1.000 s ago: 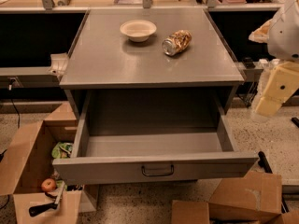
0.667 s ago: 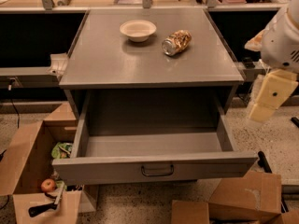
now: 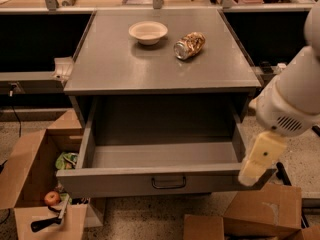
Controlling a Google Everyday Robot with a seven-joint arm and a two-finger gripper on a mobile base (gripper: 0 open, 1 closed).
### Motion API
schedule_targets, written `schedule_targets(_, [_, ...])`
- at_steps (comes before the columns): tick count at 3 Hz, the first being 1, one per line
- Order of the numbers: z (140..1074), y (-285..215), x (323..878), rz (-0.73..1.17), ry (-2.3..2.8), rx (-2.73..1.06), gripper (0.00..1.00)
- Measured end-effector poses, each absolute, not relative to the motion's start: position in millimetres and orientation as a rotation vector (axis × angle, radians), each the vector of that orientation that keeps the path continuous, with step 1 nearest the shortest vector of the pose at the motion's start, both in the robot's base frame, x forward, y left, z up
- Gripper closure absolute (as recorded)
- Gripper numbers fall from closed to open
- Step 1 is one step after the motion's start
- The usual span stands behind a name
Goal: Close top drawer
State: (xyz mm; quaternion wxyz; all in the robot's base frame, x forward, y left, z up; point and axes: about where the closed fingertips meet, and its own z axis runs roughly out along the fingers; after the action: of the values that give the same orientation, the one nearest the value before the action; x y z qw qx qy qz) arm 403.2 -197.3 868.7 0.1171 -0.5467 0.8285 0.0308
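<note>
The top drawer [image 3: 165, 181] is a wide grey metal drawer, pulled far out of the grey cabinet [image 3: 160, 64]. Its deep box is empty inside. A small dark wire handle [image 3: 168, 182] sits at the centre of its flat front panel. My gripper [image 3: 256, 161] is cream-coloured and hangs down from the white arm [image 3: 292, 101] at the right. Its tip is at the drawer's front right corner, just by the front panel's right end. I cannot tell whether it touches the drawer.
A white bowl [image 3: 148, 32] and a crushed can [image 3: 189, 45] lie on the cabinet top. An open cardboard box [image 3: 27, 184] holding an apple [image 3: 51, 198] stands on the floor at left. More cardboard boxes [image 3: 260, 214] lie at lower right. Counters run along the back.
The arm has swung down and to the left, bringing the gripper from beside the cabinet's right side to the drawer's front right corner. The drawer has not moved.
</note>
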Motion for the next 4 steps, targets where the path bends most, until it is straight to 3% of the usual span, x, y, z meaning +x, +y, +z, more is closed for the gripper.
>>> schedule_targets(2, [702, -218, 348, 0.243, 2.675, -1.366, 0.50])
schedule_targets(3, [695, -218, 345, 0.245, 2.681, -1.359, 0.81])
schedule_targets(4, [695, -218, 345, 0.245, 2.681, -1.358, 1.00])
